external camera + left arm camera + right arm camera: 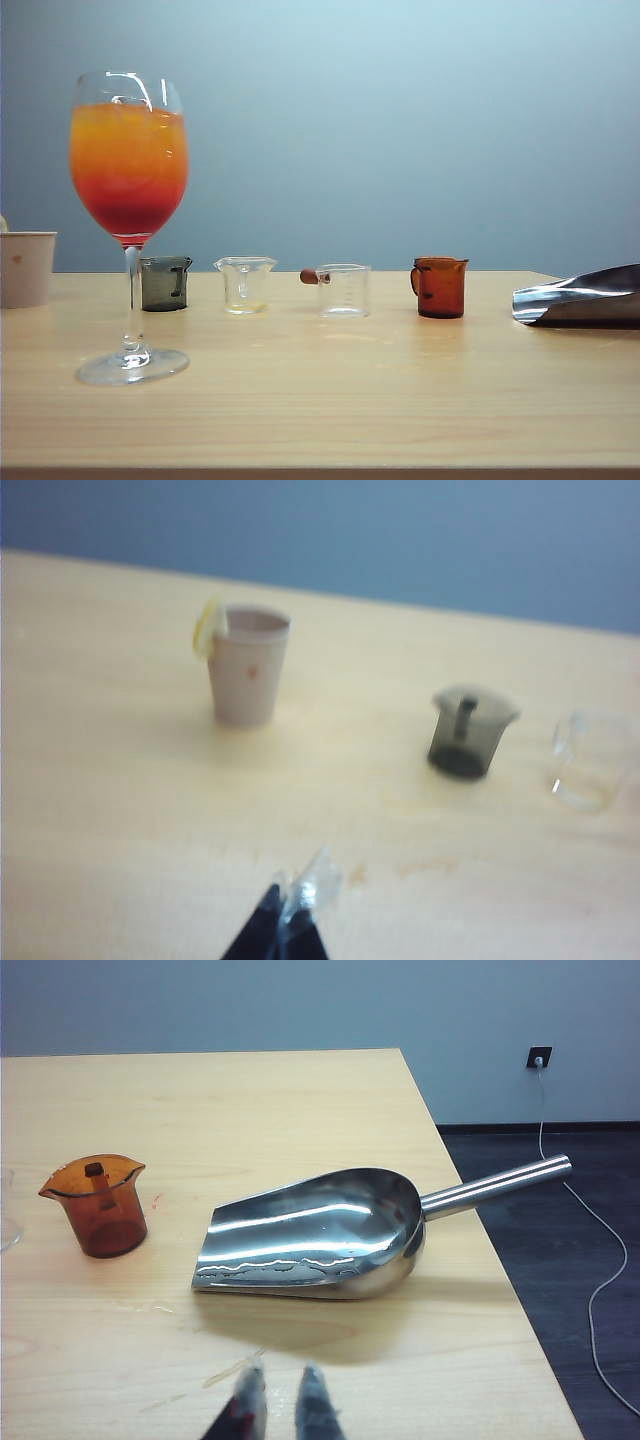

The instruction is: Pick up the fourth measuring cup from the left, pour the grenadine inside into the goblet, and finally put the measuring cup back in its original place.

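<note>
You see the amber cup point(440, 287) standing on the table point(320, 400), right of the filled goblet point(129, 180). Both grippers, left point(297, 897) and right point(279, 1385), are empty, the left closed and the right slightly open.

We found no readable text anywhere. The clear measuring cup point(344, 290) bore faint graduation marks, too small to read.

My drinks-mixing test bench in a plain lab room, bare wooden table point(320, 400), blank blue-grey wall point(400, 120), goblet point(129, 200) of layered cocktail, row of small measuring cups, steel scoop point(310, 1230), wall socket point(539, 1057) with trailing cable
</note>
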